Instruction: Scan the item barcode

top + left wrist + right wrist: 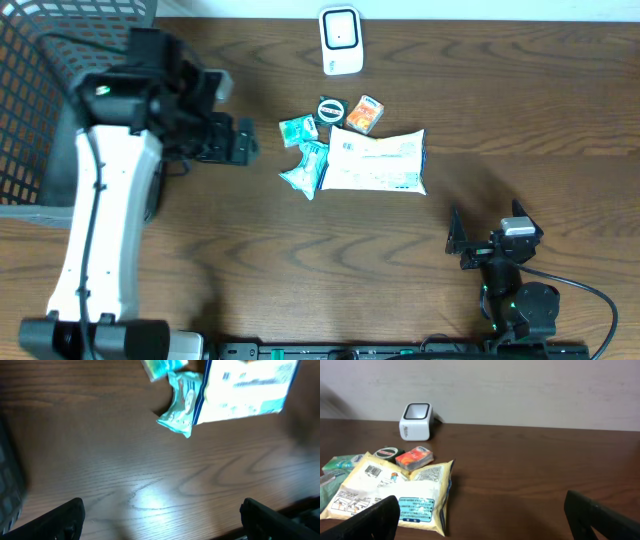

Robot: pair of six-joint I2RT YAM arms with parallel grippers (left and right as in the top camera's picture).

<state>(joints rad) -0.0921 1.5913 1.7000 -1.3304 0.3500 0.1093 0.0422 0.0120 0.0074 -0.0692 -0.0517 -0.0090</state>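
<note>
A white barcode scanner [340, 40] [416, 421] stands at the table's far edge. Below it lies a cluster of items: a large white-and-yellow packet [375, 162] [395, 492] [245, 390] with a barcode showing, an orange box [364, 114] [415, 457], a round black tin [331, 108] [387, 453] and green packets [307, 168] [181, 405]. My left gripper [248, 141] [162, 520] is open, just left of the cluster, over bare wood. Open too, my right gripper [456, 240] [482, 520] sits near the front right, facing the items, holding nothing.
A grey plastic basket [30, 100] fills the far left corner beside the left arm. A pale wall [520, 385] rises behind the scanner. Bare wood [530, 110] lies right of the cluster.
</note>
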